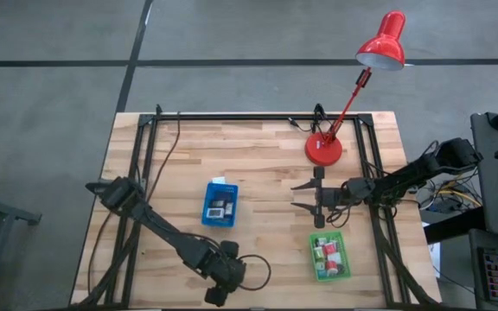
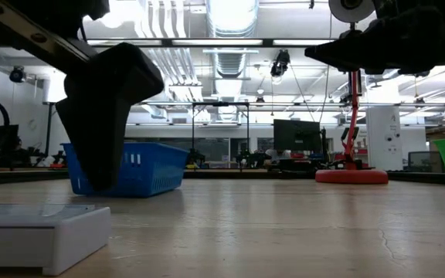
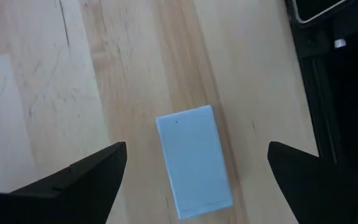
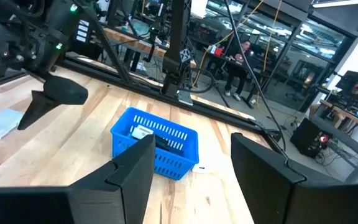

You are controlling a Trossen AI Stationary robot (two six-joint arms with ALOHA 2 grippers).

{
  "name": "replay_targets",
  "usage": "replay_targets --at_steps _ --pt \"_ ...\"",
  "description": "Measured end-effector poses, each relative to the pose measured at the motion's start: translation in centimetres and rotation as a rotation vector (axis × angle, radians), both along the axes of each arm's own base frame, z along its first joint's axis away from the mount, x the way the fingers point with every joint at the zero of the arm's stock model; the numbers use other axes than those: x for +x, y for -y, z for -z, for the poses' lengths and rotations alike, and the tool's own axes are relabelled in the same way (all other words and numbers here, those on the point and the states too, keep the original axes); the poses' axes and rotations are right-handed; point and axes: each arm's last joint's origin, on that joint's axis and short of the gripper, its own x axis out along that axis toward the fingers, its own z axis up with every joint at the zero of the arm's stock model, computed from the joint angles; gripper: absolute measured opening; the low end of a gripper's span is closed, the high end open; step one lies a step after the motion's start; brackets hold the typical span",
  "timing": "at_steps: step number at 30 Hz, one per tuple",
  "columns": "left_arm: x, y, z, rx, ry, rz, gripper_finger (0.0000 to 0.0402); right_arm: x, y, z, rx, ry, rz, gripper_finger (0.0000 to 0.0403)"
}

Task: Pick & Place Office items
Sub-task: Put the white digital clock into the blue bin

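Observation:
A pale blue-white box (image 3: 194, 162), one of the office items, lies flat on the wooden table near its front edge. It also shows in the low view (image 2: 37, 232) and the right wrist view (image 4: 2, 122). My left gripper (image 3: 196, 148) hangs over it, pointing steeply down and open, one finger (image 3: 92, 180) on each side of the box and clear of it. My right gripper (image 1: 304, 197) waits level and open at the table's right, between the lamp and the green tray, with nothing between its fingers (image 4: 132, 168).
A blue tray (image 1: 220, 205) at mid-table holds several small items. A green tray (image 1: 330, 256) at the front right holds red, white and green ones. A red desk lamp (image 1: 323, 149) stands at the back right. A black frame rail (image 3: 328, 112) runs beside the box.

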Motion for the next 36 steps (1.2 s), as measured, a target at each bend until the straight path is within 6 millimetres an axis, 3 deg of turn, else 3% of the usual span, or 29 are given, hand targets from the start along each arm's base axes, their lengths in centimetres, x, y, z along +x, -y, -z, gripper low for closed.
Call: replay_targets --at_steps 26,36 --pt "0.0 0.8 2.2 -0.003 -0.048 -0.094 0.0392 0.0 0.0 0.0 0.000 -0.002 -0.002 0.0203" --pt "-0.1 0.7 2.4 0.019 -0.048 -0.111 0.0325 0.0 0.0 0.1 0.007 -0.006 -0.001 0.0203"
